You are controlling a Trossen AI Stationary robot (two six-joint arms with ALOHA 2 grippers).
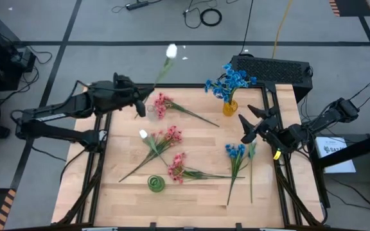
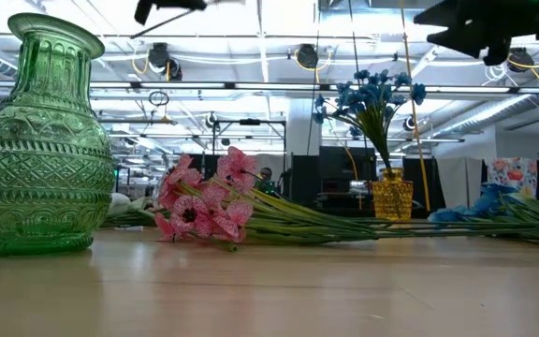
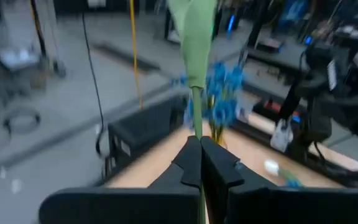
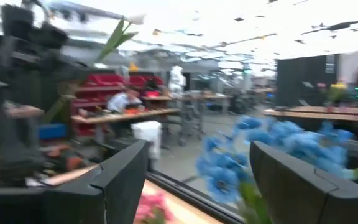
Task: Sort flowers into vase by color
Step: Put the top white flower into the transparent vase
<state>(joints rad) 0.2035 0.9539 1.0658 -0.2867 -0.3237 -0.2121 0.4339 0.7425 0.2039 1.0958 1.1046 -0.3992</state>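
My left gripper (image 1: 140, 104) is over the table's far left part, shut on a white-blossomed sprig (image 1: 171, 51) that stands up above it. My right gripper (image 1: 248, 126) hangs open at the right side, above and just beyond the blue sprigs (image 1: 236, 153) lying flat on the table. A yellow vase (image 1: 230, 106) at the far edge holds blue flowers (image 1: 231, 79) by their stems. A green vase (image 1: 157, 183) stands near the near edge. Three pink sprigs (image 1: 169, 136) and two white sprigs (image 1: 143, 134) lie on the wood. My left gripper pinches the white sprig's green stem (image 3: 197, 127) between its two fingertips, coming roughly level from the table's left. The sprig is lifted clear and rises above the fingers, its leaf (image 3: 195, 37) and blossom up top, slanting toward the far edge.
The wooden table (image 1: 191, 199) has free room along its near edge and near right corner. A black case (image 1: 272, 69) sits just beyond the far edge behind the yellow vase. In the low view the green vase (image 2: 40, 140) stands close, the pink blossoms (image 2: 204, 201) beside it.
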